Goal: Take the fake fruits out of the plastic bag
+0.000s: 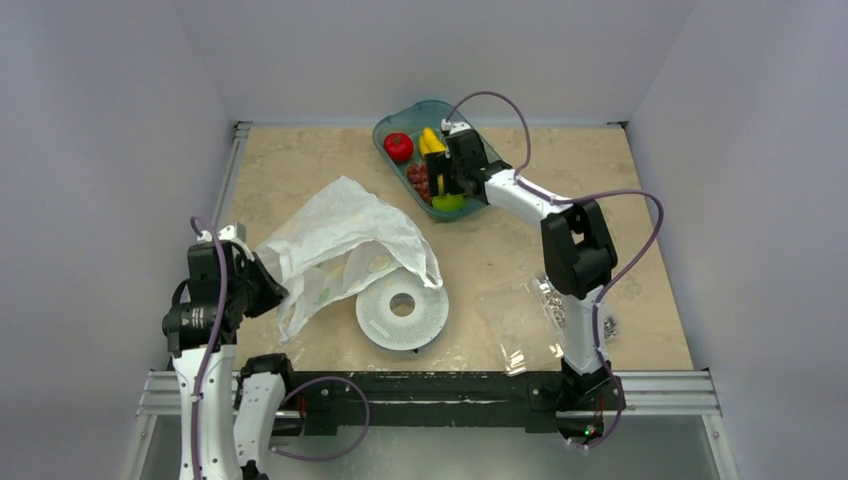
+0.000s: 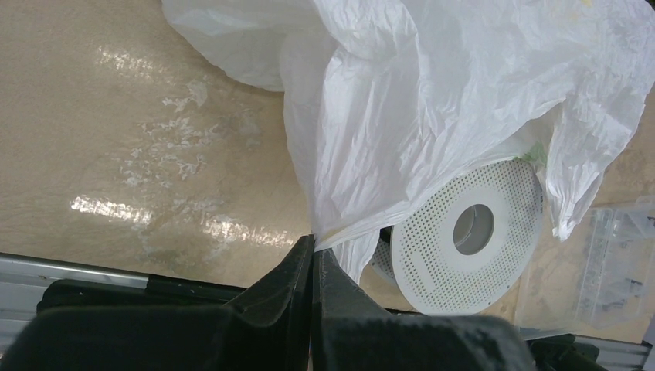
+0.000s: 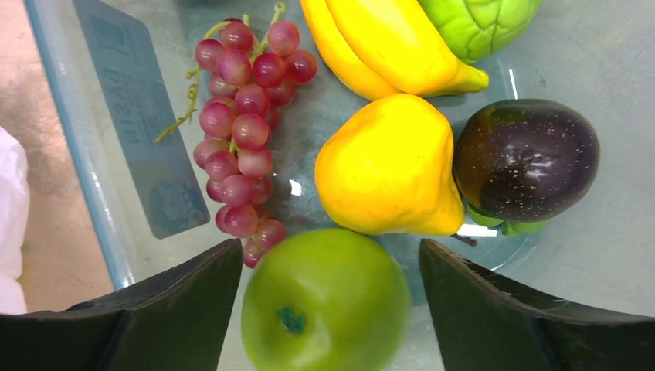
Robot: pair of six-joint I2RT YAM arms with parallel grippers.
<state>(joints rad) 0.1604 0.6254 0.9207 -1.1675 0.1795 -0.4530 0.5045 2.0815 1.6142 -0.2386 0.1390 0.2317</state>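
The white crinkly plastic bag [image 1: 340,235] lies slack at the table's left; it also fills the left wrist view [image 2: 432,100]. My left gripper [image 1: 272,290] [image 2: 314,247] is shut on the bag's near edge. My right gripper [image 1: 445,185] [image 3: 330,246] hangs open over the teal tray [image 1: 400,115]. The green apple [image 3: 324,301] [image 1: 447,202] sits between its fingers with a gap on each side. The tray also holds the red apple [image 1: 398,147], the grape cluster [image 3: 243,131] and the yellow fruit [image 3: 386,166]. No fruit shows in the bag.
A yellow banana bunch [image 3: 386,39], a dark plum [image 3: 525,158] and a lumpy green fruit [image 3: 479,23] are also in the tray. A white perforated disc [image 1: 403,308] [image 2: 463,255] lies partly under the bag. A clear box of screws [image 1: 530,315] lies by the right arm's base.
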